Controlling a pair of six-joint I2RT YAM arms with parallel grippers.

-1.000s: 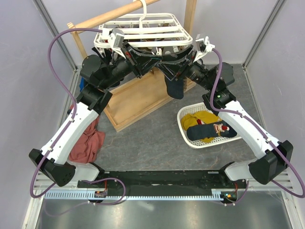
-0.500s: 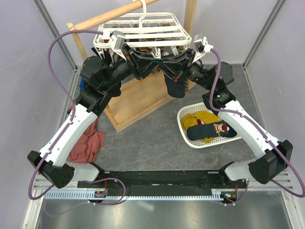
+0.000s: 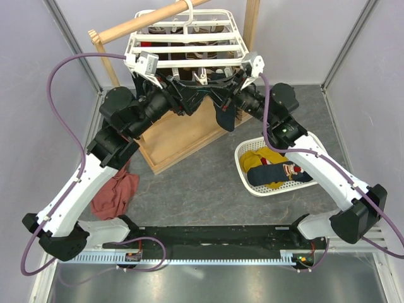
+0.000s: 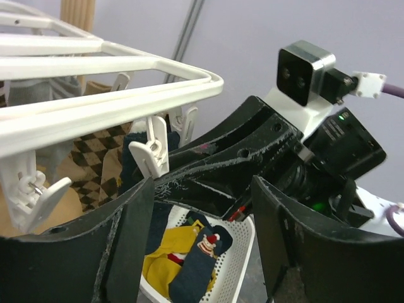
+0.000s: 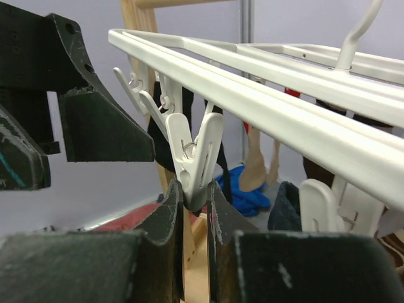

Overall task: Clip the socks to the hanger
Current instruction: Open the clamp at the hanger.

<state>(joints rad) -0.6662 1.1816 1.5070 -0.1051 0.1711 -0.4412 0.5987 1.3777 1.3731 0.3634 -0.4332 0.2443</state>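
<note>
The hanger (image 3: 189, 44) hangs by its hook from a wooden pole (image 3: 145, 20) at the far side of the surface (image 3: 202, 183), and both arms reach up under its near edge. The right gripper (image 5: 192, 202) has its jaws closed on the lower end of one white peg (image 5: 189, 151) that dangles from the front bar; the fingers (image 5: 167, 218) press it from both sides. The left gripper (image 4: 202, 196) is just beside it with its jaws spread wide and nothing between them, the other arm's black fingers, a white peg and the basket of socks showing through the gap.

A navy sock (image 3: 225, 117) hangs down from the hanger's near edge, right by the two grippers. Whether a peg grips it cannot be made out. The yellow socks (image 3: 268, 158) lie in a white mesh basket (image 3: 246, 183) on the surface, under the right arm, with another dark sock (image 3: 271, 175) on top of them. A red cloth (image 3: 113, 192) lies crumpled on the left, well apart from the basket.
</note>
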